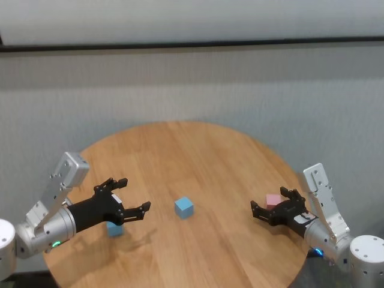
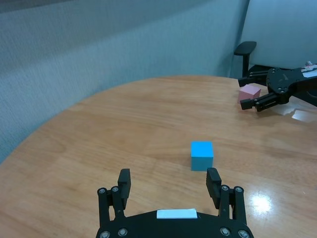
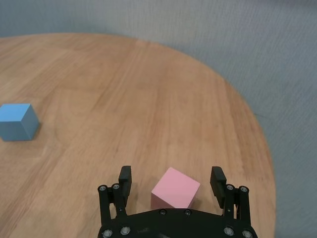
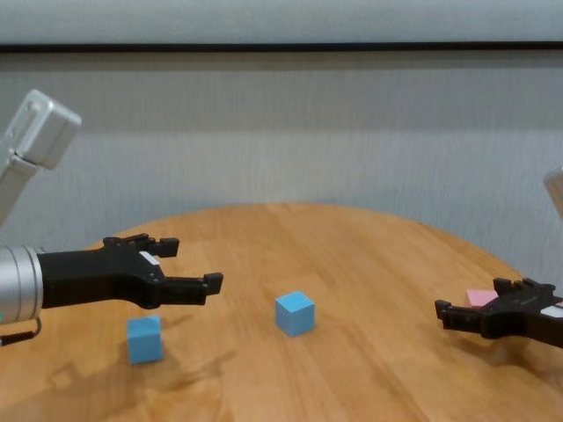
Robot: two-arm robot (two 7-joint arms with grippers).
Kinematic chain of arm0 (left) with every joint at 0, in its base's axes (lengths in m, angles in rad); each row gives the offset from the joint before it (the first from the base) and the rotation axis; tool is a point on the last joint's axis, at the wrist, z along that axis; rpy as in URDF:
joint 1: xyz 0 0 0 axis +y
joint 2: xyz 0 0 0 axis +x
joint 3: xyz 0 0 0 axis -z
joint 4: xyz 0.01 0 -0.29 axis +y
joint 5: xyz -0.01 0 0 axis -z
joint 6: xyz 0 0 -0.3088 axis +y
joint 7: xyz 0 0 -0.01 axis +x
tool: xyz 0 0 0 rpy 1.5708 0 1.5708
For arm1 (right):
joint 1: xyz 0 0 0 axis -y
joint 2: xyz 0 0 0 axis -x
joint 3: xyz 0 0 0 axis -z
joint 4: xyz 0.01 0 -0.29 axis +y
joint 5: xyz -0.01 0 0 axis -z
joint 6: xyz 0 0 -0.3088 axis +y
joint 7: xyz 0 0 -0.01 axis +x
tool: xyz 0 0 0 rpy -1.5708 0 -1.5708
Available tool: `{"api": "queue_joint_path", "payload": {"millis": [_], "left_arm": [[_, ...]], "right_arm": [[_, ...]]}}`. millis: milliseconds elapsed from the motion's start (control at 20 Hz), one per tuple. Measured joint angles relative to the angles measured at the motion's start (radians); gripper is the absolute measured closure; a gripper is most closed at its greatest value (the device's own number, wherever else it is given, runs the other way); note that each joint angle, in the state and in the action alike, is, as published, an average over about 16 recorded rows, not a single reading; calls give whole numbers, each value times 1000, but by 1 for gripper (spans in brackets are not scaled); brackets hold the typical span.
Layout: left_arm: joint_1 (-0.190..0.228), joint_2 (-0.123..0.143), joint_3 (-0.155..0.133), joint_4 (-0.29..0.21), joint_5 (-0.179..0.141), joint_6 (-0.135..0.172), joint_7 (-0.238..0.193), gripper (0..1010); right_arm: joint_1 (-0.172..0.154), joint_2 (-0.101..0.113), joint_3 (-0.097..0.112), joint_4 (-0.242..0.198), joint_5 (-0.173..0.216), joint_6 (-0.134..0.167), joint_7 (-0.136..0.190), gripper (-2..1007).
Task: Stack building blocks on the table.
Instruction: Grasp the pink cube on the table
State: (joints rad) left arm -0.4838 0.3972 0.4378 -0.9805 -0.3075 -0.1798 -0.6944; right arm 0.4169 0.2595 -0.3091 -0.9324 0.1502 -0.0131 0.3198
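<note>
Pale pink, the one block [image 3: 175, 190] of that colour sits near the counter's [image 1: 198, 150] right edge, and it lies squarely between the spread fingers of our right claw [image 3: 171, 182], which hangs low around it without the pads touching its sides as far as we can tell. Both light blue blocks rest flat on the wood and none is stacked yet: the middle blue block [image 1: 184, 207] sits close to the centre of the counter, well apart from the pink one, while the second blue block [image 4: 144, 338] lies toward the left near edge, under and slightly behind our left claw [image 1: 133, 198]. That left claw hovers above the wood with its fingers wide and nothing in them, and its wrist view shows it aimed at the middle blue block, which lies straight ahead of it and slightly off toward one fingertip. We judge the coming move turns on the pink block's place inside the right claw: it is turned a little, showing a corner toward the wrist, so the fingers would close on faces not quite square to them. These cubes have no long axis, so only that turn matters. Our right arm is plainly the nearer one to the pink block, the left arm to both blue ones.
</note>
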Motion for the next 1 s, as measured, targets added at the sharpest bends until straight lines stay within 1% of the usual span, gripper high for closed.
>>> {"api": "queue_joint_path", "payload": {"millis": [250, 450, 650, 1000], "left_arm": [[0, 0, 0, 0, 0, 0, 0, 8], [0, 0, 0, 0, 0, 0, 0, 8], [0, 0, 0, 0, 0, 0, 0, 8], [0, 0, 0, 0, 0, 0, 0, 8]], "right_arm": [[1, -5, 7, 3, -6, 5, 8, 27], [1, -7, 12, 4, -10, 7, 14, 79], [0, -10, 17, 4, -15, 8, 20, 162], [-2, -12, 23, 3, -22, 8, 25, 353]]}}
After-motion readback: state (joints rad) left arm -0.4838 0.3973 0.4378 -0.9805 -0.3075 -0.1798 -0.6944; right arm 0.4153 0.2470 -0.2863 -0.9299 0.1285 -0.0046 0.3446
